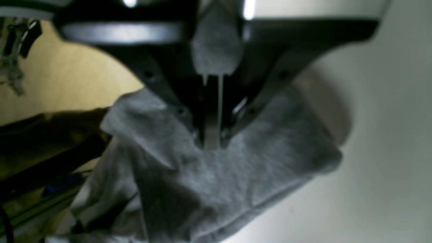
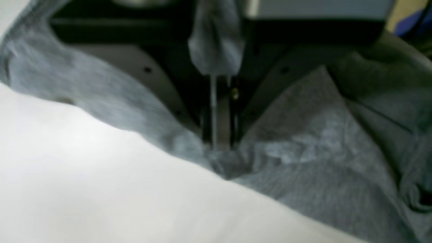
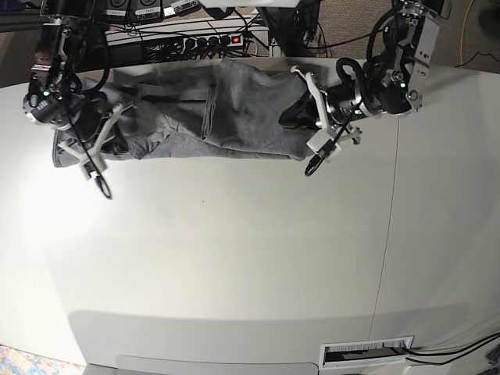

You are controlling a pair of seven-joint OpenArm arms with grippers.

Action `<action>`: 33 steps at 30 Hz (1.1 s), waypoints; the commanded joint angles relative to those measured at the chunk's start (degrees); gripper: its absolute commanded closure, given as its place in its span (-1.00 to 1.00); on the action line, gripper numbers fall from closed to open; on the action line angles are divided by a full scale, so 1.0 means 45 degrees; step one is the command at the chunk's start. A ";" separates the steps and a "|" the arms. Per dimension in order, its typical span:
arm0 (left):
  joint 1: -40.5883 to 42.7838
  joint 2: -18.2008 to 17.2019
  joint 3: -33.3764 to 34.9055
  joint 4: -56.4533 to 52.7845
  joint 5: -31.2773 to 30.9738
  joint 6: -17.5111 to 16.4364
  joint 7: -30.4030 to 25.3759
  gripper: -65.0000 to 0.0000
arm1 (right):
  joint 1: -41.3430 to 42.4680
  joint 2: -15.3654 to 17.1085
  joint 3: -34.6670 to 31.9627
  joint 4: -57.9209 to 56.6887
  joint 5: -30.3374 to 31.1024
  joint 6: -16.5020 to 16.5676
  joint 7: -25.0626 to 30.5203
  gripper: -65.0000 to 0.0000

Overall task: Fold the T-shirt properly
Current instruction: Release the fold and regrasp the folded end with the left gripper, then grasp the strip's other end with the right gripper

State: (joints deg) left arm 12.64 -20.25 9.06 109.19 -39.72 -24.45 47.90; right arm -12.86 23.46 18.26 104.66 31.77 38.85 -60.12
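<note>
Left wrist: left gripper (image 1: 212,143) jaws nearly together, empty above the T-shirt (image 1: 209,179), cloth bunched below.
Right wrist: right gripper (image 2: 219,146) jaws narrow, empty above the grey fabric on the table (image 2: 84,189).
Base: T-shirt (image 3: 195,117) lies stretched along the table's far edge, a gripper at each end.

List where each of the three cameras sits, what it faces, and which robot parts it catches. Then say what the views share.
Left wrist: rides on the left arm, looking down its left gripper, shut empty above the T-shirt on the white table.
Right wrist: sits behind the right gripper, also shut empty above grey cloth at the table's edge.
Base: overhead, facing down on the table; both arms and grippers show at the far side.
Shared: all three show the T-shirt and table; the base view shows both grippers at once.
</note>
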 commanded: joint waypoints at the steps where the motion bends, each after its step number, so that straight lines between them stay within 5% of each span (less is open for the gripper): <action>1: -0.0078 -0.0083 -0.0044 -0.0102 -0.0097 -0.0121 -0.0423 1.00 | 0.0141 0.0219 0.0510 0.0442 0.0398 -0.0019 -0.0029 0.94; 6: -0.0063 -0.0087 -0.0044 -0.1501 0.0646 -0.0253 -0.1836 1.00 | -0.0102 0.0219 0.2769 0.0826 0.1569 -0.0015 -0.1209 0.87; 9: -0.0136 -0.0087 -0.0044 -0.2035 0.1035 -0.0257 -0.2142 1.00 | -0.0529 0.0223 0.3910 0.0826 0.1651 -0.0015 -0.1443 0.38; 11: -0.0131 -0.0083 -0.0044 -0.2239 0.1355 -0.0369 -0.2297 1.00 | -0.0884 0.0282 0.4639 0.0811 0.1637 -0.0010 -0.1457 0.23; 20: -0.0126 -0.0087 -0.0044 -0.2293 0.1836 -0.0588 -0.2642 1.00 | -0.1831 0.1258 0.6562 0.0165 0.2176 -0.0024 -0.1647 0.23; 25: -0.0117 -0.0083 -0.0044 -0.2293 0.1831 -0.0593 -0.2657 1.00 | -0.1481 0.1977 0.6562 -0.2351 0.4056 -0.0019 -0.1870 0.23; 30: -0.0087 -0.0083 -0.0044 -0.2293 0.1826 -0.0593 -0.2657 1.00 | -0.0170 0.2637 0.6499 -0.4945 0.6115 0.0068 -0.3555 0.23; 33: -0.0087 -0.0087 -0.0044 -0.2293 0.1826 -0.0588 -0.2657 1.00 | 0.0559 0.2846 0.6421 -0.5989 0.6217 0.0078 -0.3614 0.23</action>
State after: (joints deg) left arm 12.56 -20.32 9.04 98.21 -31.48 -27.05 36.53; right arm -10.70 34.41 46.76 76.82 58.61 39.03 -77.19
